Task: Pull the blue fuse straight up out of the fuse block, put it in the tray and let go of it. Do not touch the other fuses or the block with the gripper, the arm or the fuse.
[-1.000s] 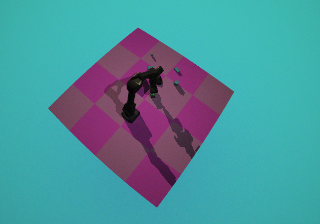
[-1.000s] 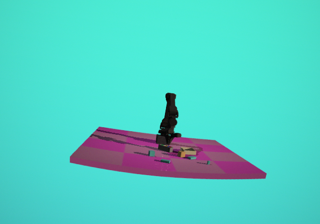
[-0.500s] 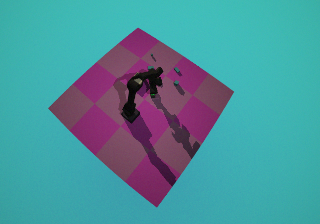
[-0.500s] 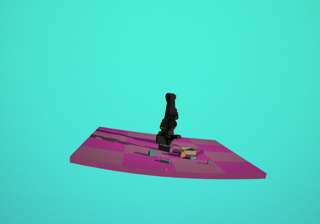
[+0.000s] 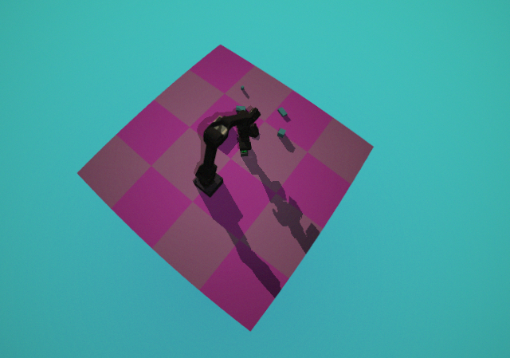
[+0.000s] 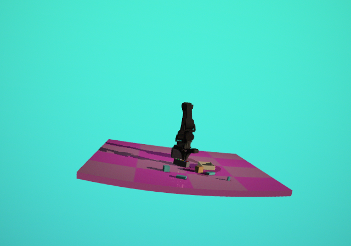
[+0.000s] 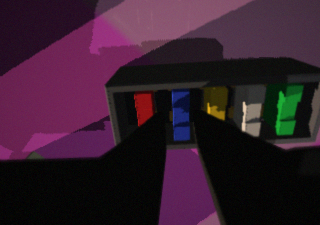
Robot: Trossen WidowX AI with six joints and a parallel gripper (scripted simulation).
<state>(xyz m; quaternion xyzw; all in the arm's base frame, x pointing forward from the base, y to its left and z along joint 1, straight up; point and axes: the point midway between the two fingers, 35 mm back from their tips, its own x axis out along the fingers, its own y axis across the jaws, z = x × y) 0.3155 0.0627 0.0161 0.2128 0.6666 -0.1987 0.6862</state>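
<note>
In the wrist view a dark fuse block (image 7: 210, 70) holds a row of upright fuses: red (image 7: 143, 107), blue (image 7: 181, 110), yellow (image 7: 216, 102), white (image 7: 250, 116) and green (image 7: 285, 110). My gripper (image 7: 179, 119) stands narrowly open. Its two dark fingers reach to either side of the blue fuse, which sits in its slot; I cannot tell if they touch it. In the exterior view the gripper (image 6: 181, 156) hangs just over the block (image 6: 181, 162). The tan tray (image 6: 210, 168) lies to the right of the block. In the top view the gripper (image 5: 244, 147) points down at the block.
An orange box (image 6: 198, 169) sits against the tray's left corner. Small teal blocks (image 5: 282, 112) (image 5: 281, 131) (image 5: 242, 87) (image 6: 166, 168) (image 6: 181, 176) (image 6: 228, 178) are scattered on the checkered magenta floor. The arm's base (image 5: 208, 181) stands near the middle.
</note>
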